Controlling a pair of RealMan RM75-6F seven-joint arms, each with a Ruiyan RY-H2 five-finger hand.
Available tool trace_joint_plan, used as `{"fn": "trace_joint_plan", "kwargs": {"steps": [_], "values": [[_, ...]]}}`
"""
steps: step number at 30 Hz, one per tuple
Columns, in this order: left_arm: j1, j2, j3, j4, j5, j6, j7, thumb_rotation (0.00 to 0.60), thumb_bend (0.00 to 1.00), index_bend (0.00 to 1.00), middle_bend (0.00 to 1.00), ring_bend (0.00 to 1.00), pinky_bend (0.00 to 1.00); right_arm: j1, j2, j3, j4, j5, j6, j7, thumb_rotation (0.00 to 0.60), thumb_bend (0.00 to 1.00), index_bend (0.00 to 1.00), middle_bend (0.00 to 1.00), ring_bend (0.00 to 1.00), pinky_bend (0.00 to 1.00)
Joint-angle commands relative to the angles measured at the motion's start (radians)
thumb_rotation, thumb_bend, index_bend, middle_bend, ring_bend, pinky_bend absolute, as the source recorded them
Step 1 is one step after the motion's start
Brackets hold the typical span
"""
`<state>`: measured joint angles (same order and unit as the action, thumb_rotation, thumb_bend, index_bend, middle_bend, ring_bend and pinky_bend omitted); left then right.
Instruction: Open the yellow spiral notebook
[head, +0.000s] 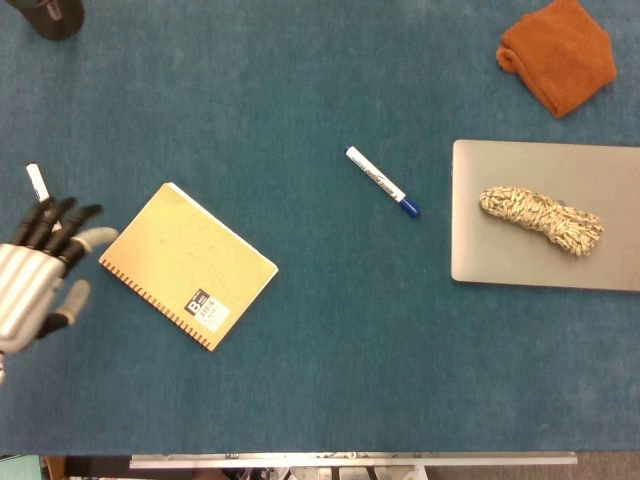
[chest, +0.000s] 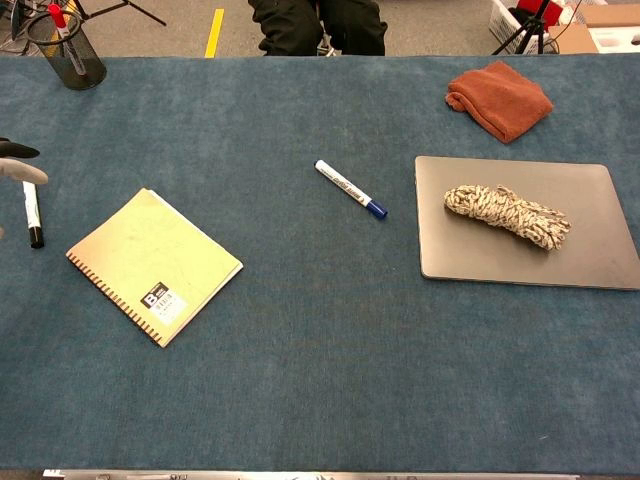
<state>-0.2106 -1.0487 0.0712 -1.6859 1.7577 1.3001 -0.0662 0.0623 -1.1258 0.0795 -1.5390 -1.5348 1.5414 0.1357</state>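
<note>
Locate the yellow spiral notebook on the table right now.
In the head view, the yellow spiral notebook lies closed, left of centre, just right of the left hand.

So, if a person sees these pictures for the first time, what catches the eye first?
Probably the yellow spiral notebook, lying closed and askew on the left part of the blue table, with the left robot hand open right beside it. Next, the bundle of rope resting on the grey closed laptop at the right, and the orange cloth behind it.

My head camera looks straight down on the table (head: 330, 380). My chest camera sits lower at the near edge, facing the far side at a slant. Both share the notebook (head: 187, 265), marker (chest: 350, 189) and laptop (chest: 600, 260).
</note>
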Motion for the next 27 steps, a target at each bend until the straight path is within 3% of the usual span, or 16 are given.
{"fn": "trace_joint_plan", "kwargs": {"steps": [1, 7, 13, 17, 27], "values": [[-0.048, 0.001, 0.020, 0.013, 0.055, -0.043, -0.018, 0.600, 0.42, 0.22, 0.10, 0.00, 0.00, 0.000, 0.001, 0.000, -0.002, 0.001, -0.002, -0.001, 0.600, 0.19, 0.16, 0.21, 0.10, 0.18], [-0.114, -0.031, 0.038, 0.031, 0.115, -0.106, -0.014, 0.600, 0.39, 0.20, 0.08, 0.00, 0.00, -0.001, 0.000, -0.003, -0.003, 0.003, -0.005, -0.003, 0.600, 0.19, 0.16, 0.21, 0.10, 0.18], [-0.160, -0.081, 0.062, 0.033, 0.144, -0.172, 0.020, 0.600, 0.34, 0.07, 0.00, 0.00, 0.00, -0.003, -0.001, -0.004, -0.001, 0.006, -0.007, -0.003, 0.600, 0.19, 0.16, 0.21, 0.10, 0.18], [-0.187, -0.117, 0.067, 0.031, 0.147, -0.215, 0.057, 0.600, 0.30, 0.00, 0.00, 0.00, 0.00, -0.003, -0.002, -0.003, 0.002, 0.007, -0.007, -0.001, 0.600, 0.19, 0.16, 0.21, 0.10, 0.18], [-0.244, -0.229, 0.051, 0.055, 0.107, -0.294, 0.113, 0.600, 0.28, 0.00, 0.00, 0.00, 0.00, -0.004, -0.005, -0.003, 0.010, 0.014, -0.011, 0.003, 0.600, 0.19, 0.16, 0.21, 0.10, 0.18]]}}
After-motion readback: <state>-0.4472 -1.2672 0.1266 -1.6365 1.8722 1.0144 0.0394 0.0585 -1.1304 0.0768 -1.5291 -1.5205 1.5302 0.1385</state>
